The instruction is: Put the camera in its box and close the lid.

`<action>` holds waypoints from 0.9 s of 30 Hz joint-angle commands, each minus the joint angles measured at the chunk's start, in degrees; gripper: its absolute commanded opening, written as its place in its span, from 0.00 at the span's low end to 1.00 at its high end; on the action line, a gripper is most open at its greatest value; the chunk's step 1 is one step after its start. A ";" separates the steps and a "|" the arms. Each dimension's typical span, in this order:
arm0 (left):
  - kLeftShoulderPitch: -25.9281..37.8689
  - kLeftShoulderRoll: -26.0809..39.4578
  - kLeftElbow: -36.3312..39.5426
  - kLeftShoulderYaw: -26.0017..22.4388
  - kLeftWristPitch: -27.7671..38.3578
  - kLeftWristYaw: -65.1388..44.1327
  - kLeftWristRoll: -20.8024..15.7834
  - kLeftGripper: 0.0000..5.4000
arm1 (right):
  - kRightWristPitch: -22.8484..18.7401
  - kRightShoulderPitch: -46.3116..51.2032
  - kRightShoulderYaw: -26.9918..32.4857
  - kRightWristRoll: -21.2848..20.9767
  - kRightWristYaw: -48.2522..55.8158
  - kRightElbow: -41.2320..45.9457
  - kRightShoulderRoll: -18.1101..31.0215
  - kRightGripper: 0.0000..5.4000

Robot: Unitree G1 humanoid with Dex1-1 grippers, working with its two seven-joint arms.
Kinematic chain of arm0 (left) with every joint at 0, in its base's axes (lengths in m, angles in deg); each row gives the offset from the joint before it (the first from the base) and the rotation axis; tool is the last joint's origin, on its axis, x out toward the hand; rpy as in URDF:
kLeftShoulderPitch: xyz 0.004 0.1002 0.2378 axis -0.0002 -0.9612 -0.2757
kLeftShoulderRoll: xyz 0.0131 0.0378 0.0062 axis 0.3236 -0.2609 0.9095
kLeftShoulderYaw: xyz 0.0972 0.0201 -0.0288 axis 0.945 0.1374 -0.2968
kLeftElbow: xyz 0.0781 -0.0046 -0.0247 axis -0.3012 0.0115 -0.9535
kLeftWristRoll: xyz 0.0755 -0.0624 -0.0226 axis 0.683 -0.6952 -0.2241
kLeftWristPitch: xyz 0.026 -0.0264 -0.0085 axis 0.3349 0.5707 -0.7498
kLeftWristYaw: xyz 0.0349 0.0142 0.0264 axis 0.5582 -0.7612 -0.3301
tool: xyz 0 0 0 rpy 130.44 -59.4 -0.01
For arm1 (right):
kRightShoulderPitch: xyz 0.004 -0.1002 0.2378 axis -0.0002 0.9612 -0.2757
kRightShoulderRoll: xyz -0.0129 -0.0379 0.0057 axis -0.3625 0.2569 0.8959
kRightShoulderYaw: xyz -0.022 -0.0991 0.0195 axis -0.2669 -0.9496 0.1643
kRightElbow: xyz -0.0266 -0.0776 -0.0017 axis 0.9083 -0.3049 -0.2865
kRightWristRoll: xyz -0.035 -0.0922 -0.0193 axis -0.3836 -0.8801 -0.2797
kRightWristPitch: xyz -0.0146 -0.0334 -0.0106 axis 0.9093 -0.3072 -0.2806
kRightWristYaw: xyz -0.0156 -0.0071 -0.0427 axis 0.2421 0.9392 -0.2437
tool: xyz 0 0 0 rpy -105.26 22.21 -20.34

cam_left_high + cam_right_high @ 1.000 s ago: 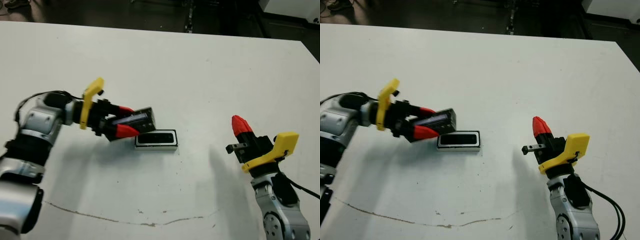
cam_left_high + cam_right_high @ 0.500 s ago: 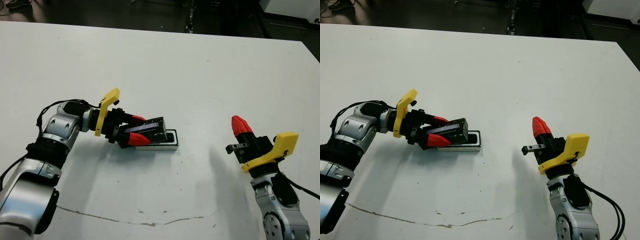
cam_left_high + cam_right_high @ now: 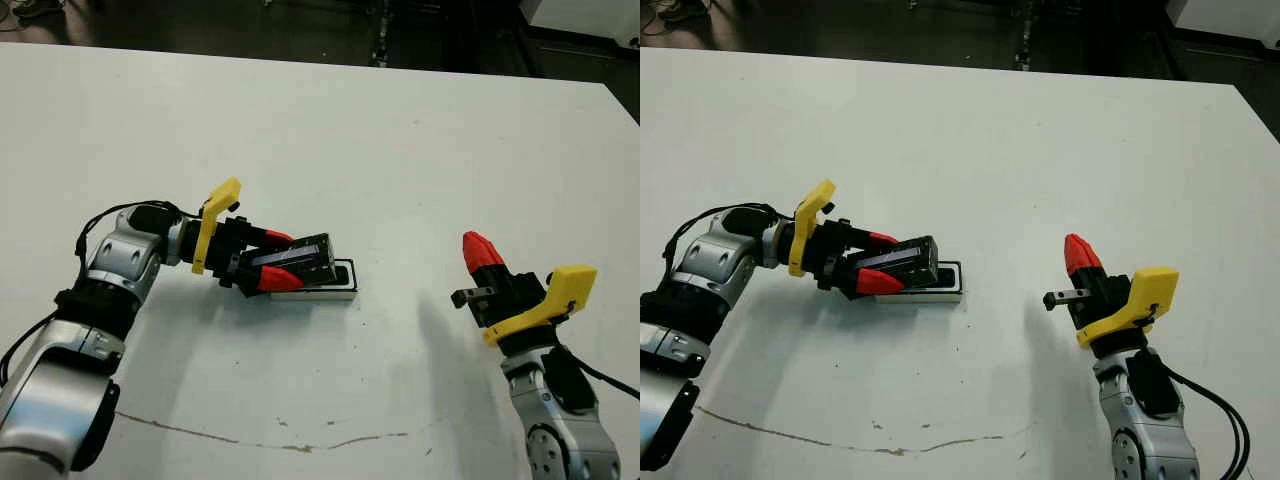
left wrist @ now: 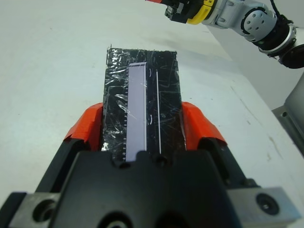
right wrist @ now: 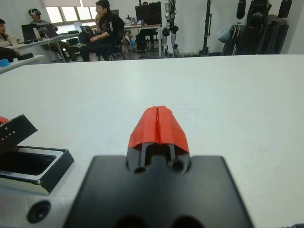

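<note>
Count on your table (image 3: 420,120): one lid, one box, one camera, two grippers. At 9 o'clock from table centre, your left gripper (image 3: 272,260) has its red fingertips (image 4: 85,124) clamped on the two long edges of the lid (image 4: 141,107), one per side. The lid is a glossy black slab with a crinkled film and a pale stripe down its face. It's tilted, far end raised, and it overhangs the left end of the box (image 3: 335,282), which sits on the table just at 3 o'clock of the gripper. The lid hides most of the box from the head views; only the right end of its white rim and its white front side show. In the right wrist view the box (image 5: 33,166) has a dark interior; that dark fill looks like the camera (image 5: 21,161) lying in it, details not resolvable. At 3 o'clock, well apart from the box, your right gripper (image 3: 1078,252) stands over bare table, tips pressed together, holding nothing. Seated people (image 5: 102,28) show beyond the far edge. Nothing lies between the right gripper and the box.
</note>
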 commanded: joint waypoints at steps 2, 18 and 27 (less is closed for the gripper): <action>-1.95 -1.56 0.70 -0.12 -0.81 3.20 0.84 0.58 | -0.56 0.69 0.13 0.13 -0.19 0.11 0.49 0.00; -4.95 -1.38 8.66 -6.51 -5.65 10.74 -4.19 0.58 | -0.92 0.64 0.01 0.32 0.04 0.08 0.66 0.00; -3.81 -0.10 6.83 -5.65 -4.37 9.70 -2.86 0.58 | -1.06 0.80 -0.13 0.10 -0.31 0.20 0.48 0.00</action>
